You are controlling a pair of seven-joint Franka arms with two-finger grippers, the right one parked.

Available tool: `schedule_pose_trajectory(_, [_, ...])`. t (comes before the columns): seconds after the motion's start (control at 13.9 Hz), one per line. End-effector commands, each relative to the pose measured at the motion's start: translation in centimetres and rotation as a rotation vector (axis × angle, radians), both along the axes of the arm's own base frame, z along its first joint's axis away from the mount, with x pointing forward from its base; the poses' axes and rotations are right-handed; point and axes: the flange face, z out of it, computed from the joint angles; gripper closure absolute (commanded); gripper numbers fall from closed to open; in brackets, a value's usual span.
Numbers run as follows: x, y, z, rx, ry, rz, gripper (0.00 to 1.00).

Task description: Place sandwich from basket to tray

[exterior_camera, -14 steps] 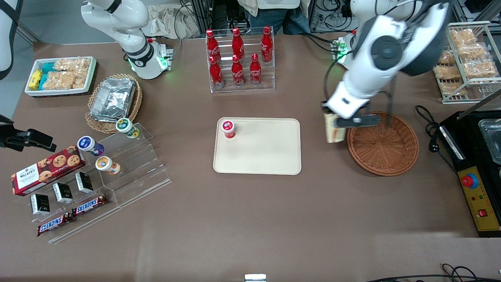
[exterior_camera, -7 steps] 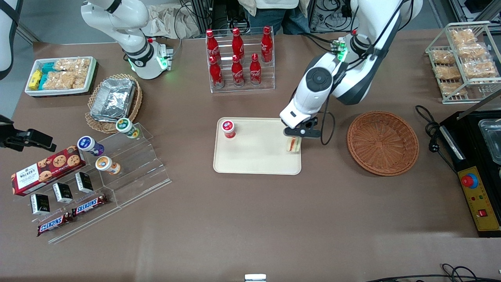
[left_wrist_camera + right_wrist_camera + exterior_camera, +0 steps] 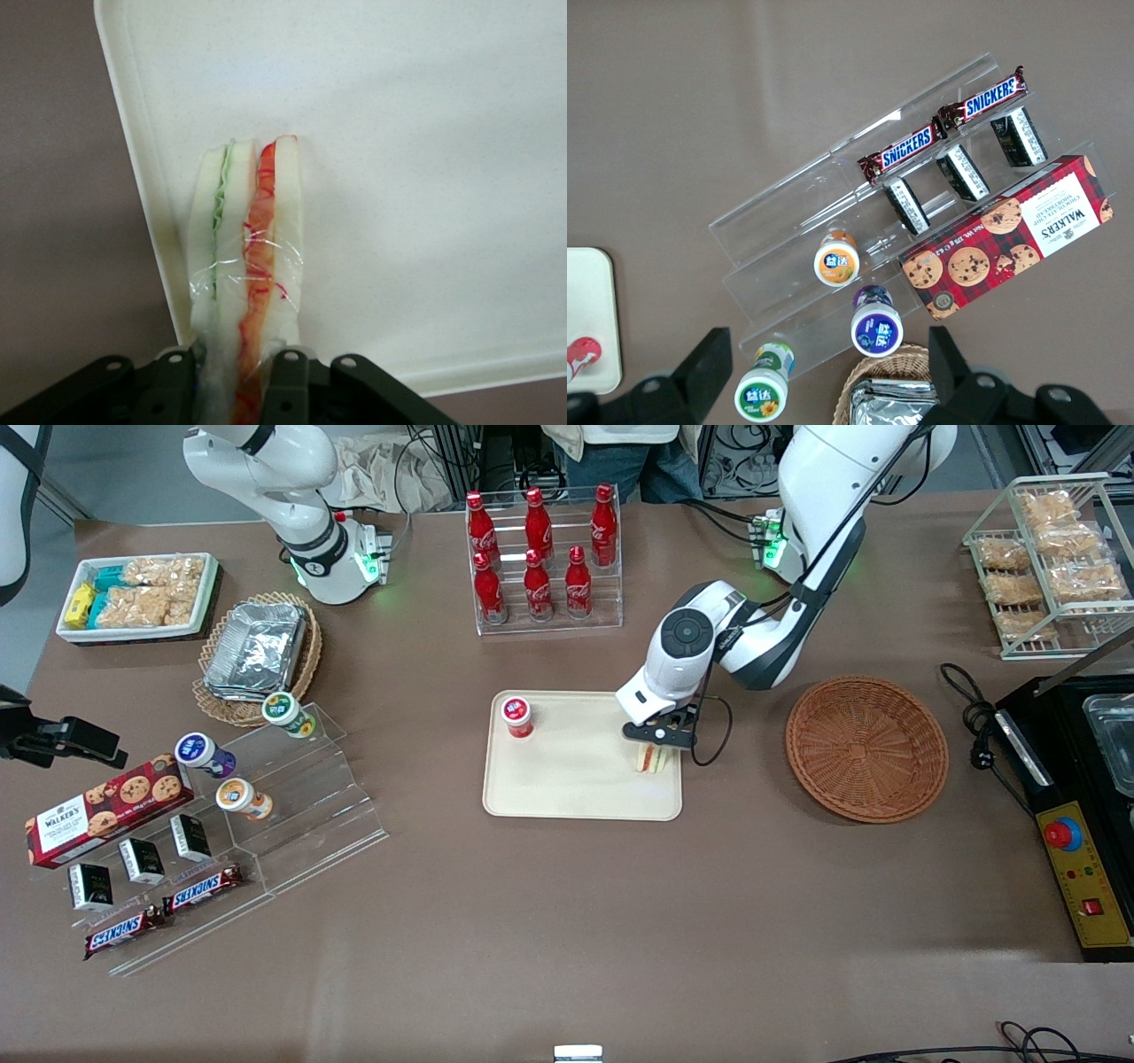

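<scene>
Gripper [image 3: 656, 746] down low over the tray [image 3: 567, 793], at the edge nearest the basket [image 3: 866, 748], clamped on the sandwich [image 3: 649, 759]. Fingers [image 3: 288, 376] pressed against the bread on both sides, plastic wrap crinkled around the middle of the wedge. Sandwich [image 3: 246, 266] standing on edge, layers facing up toward the wrist camera: white bread, green strip, white bread, orange-red strip, white bread. Looks to be resting on the tray surface [image 3: 425, 177], just inside the rim, though hard to say for sure if actually touching or a hair above.

Basket sitting bare on the table toward the working arm's end, well apart from the tray. Also on the tray: a small red-capped bottle [image 3: 516, 716], in the corner toward the parked arm and farther from the front camera, well apart from the sandwich.

Rest of the table: rack of red cola bottles [image 3: 540, 549] farther from the camera than the tray, tan basket with foil containers [image 3: 257, 651] and a clear stepped stand with drinks, Snickers bars [image 3: 204, 888] and a cookie box [image 3: 102, 810] toward the parked arm's end.
</scene>
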Motion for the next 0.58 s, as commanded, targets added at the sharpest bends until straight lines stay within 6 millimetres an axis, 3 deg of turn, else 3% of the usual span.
schedule_pose_trajectory(0.0, [0.2, -0.8, -1.2, 0.034, -0.032, 0.010, 0.00])
schedule_pose_trajectory(0.14, [0.3, -2.2, -1.4, 0.054, -0.025, 0.047, 0.00])
schedule_pose_trajectory(0.29, [1.9, -2.9, -0.8, 0.100, 0.006, 0.069, 0.00])
schedule_pose_trajectory(0.51, [3.8, -3.8, 3.1, 0.149, 0.025, 0.093, 0.00])
